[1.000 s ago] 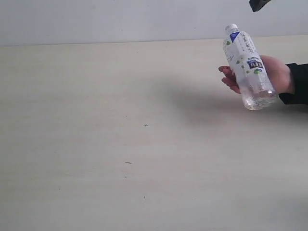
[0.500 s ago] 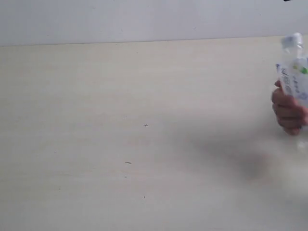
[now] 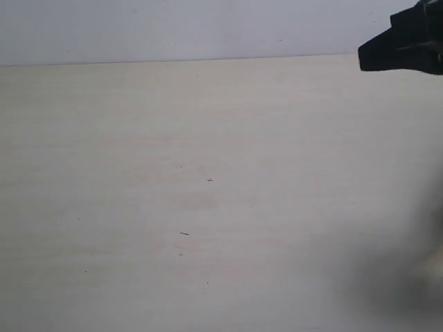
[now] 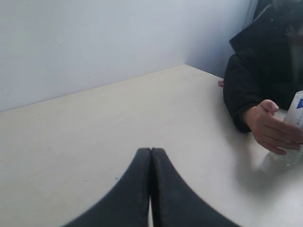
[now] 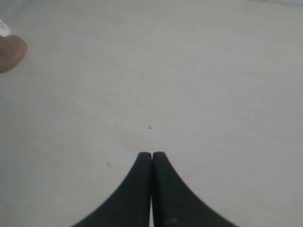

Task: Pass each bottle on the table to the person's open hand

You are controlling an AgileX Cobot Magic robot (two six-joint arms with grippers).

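No bottle stands on the table (image 3: 208, 138) in the exterior view. One clear bottle (image 4: 297, 116) with a white and blue label shows at the edge of the left wrist view, held in the person's hand (image 4: 271, 130). My left gripper (image 4: 151, 150) is shut on nothing, over bare table and well apart from that hand. My right gripper (image 5: 151, 153) is also shut and empty above the table. In the exterior view it shows as a dark blurred shape (image 3: 367, 57) at the top right. A bit of the person's hand (image 5: 10, 52) shows at the edge of the right wrist view.
The person's black sleeve (image 4: 246, 80) rests at the table's far corner beside a pale wall (image 4: 94, 42). A few tiny dark specks (image 3: 210, 180) mark the table top. The table's back edge (image 3: 173, 62) meets the wall.
The person's hand carried the bottle off to the right and out of the exterior view. My right gripper went from open to shut and came into the top right of that view.
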